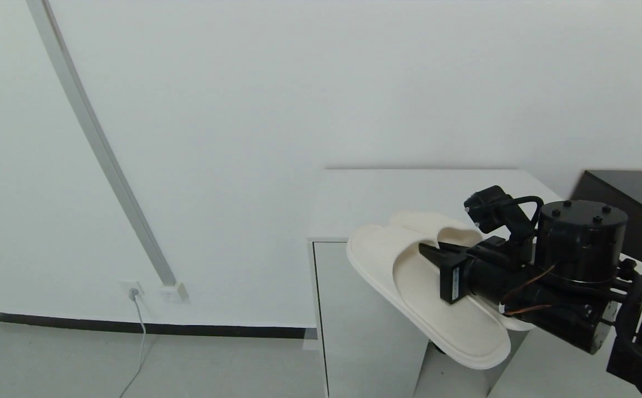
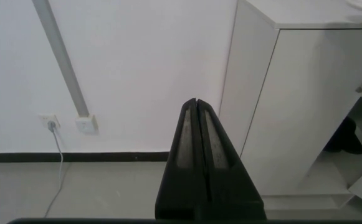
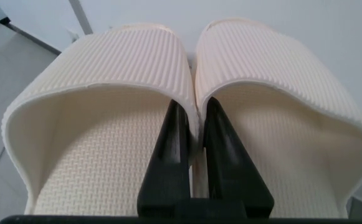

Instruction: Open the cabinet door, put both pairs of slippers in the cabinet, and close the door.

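Pair of slippers (image 1: 409, 276) held before the cabinet (image 1: 365, 320)
Right pincer (image 3: 196, 115) clamps their touching straps, toes pointing away to the left, near the cabinet's top; left pincer (image 2: 196, 124) pressed together, empty.

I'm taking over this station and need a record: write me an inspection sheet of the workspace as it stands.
Surface: top of the white cabinet, set against the wall.
Job's things: one pair of cream slippers, held in the air at the cabinet's front.
Clutter: nothing seen.
Grippers: right gripper shut on the slippers' inner strap edges; left gripper shut, holding nothing.
Cables: grey cable runs from the wall socket to the floor.
Surroundings: slanted conduit on the wall; dark furniture beside the cabinet.
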Motion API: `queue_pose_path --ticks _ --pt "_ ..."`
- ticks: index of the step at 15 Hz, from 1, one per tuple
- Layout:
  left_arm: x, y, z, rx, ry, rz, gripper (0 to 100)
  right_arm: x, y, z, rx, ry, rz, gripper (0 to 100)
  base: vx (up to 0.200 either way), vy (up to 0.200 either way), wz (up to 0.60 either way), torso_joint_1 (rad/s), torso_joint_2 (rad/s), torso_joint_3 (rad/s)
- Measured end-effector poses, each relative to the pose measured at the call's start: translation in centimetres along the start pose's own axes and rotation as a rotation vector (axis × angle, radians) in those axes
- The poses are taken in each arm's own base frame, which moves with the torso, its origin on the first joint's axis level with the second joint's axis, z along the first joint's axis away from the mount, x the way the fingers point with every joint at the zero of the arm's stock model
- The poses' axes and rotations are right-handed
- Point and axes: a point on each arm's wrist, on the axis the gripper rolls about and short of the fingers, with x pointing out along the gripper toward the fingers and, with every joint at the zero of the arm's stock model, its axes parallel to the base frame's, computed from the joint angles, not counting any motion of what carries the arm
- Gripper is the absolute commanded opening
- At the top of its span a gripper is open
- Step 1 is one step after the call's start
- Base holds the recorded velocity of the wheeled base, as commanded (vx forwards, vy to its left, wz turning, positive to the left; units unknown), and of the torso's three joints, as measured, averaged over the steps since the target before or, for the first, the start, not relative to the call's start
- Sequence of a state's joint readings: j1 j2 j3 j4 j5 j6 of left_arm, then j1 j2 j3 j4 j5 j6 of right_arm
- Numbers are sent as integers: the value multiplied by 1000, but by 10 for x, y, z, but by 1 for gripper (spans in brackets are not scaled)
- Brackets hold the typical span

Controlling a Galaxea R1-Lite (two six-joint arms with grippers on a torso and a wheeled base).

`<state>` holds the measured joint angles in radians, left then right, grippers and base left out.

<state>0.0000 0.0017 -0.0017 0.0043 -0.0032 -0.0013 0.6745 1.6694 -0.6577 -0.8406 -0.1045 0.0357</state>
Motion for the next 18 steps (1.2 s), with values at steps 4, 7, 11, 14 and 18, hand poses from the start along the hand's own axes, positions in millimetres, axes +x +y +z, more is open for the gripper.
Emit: queue_pose_path --ticks 4,7,11,14,18 --pt "0 0 0 0 0 0 0 0 1 0 -2 -1 3 0 -200 0 0 -1 1 1" --pt "0 0 0 -1 0 0 0 0 2 -1 -6 2 7 0 0 0 0 0 0 0" --pt "0 0 0 -1 0 0 0 0 3 -2 -5 6 15 0 0 0 0 0 0 0" --pt "0 0 0 -1 0 0 0 1 3 -6 -4 20 11 0 0 0 0 0 0 0" --pt "0 0 0 -1 0 0 0 0 3 -10 -9 24 13 0 0 0 0 0 0 0"
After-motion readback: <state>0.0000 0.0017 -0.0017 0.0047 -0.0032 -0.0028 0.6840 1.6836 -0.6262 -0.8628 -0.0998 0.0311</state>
